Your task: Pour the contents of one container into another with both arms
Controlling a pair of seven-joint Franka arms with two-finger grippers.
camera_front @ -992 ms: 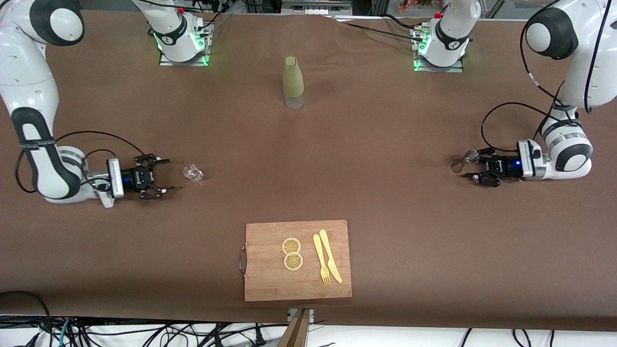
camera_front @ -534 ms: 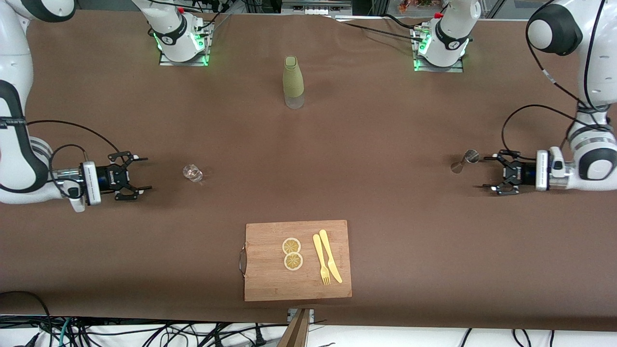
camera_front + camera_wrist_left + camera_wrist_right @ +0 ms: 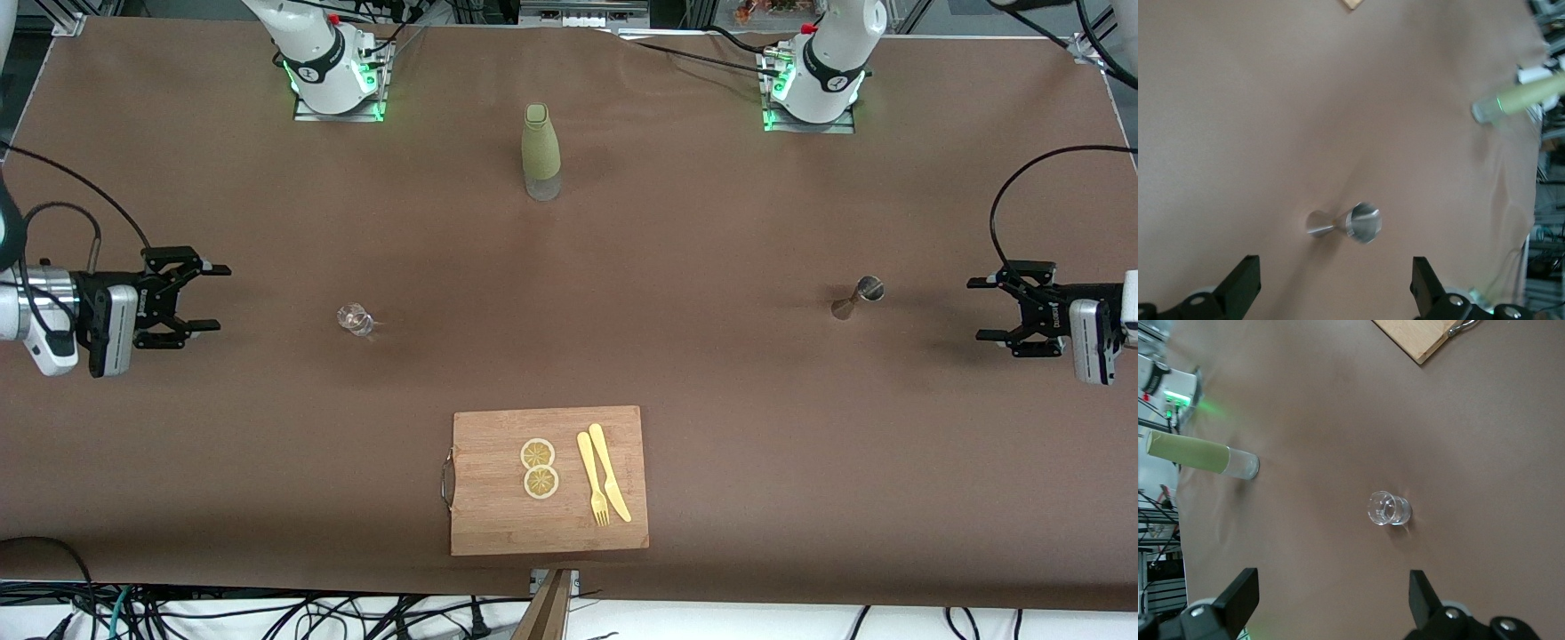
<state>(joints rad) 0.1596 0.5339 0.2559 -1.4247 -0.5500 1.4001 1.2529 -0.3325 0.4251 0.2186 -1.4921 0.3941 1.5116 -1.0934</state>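
A small clear glass (image 3: pixel 356 319) stands on the brown cloth toward the right arm's end of the table; the right wrist view shows it too (image 3: pixel 1389 508). My right gripper (image 3: pixel 220 298) is open and empty, a good way off from the glass toward that end of the table. A metal hourglass-shaped jigger (image 3: pixel 859 296) stands toward the left arm's end, also in the left wrist view (image 3: pixel 1348 223). My left gripper (image 3: pixel 975 309) is open and empty, well apart from the jigger. In each wrist view the gripper (image 3: pixel 1336 287) (image 3: pixel 1331 600) frames bare cloth.
A tall green bottle (image 3: pixel 540 151) stands midway between the arm bases, farther from the front camera. A wooden cutting board (image 3: pixel 498 524) with two lemon slices (image 3: pixel 538 468), a yellow fork (image 3: pixel 592 480) and knife (image 3: pixel 609 471) lies near the front edge.
Both grippers have drawn back from their containers toward the table's ends. The left gripper's fingers have spread wider and left the jigger. Glass and jigger have stayed in place.
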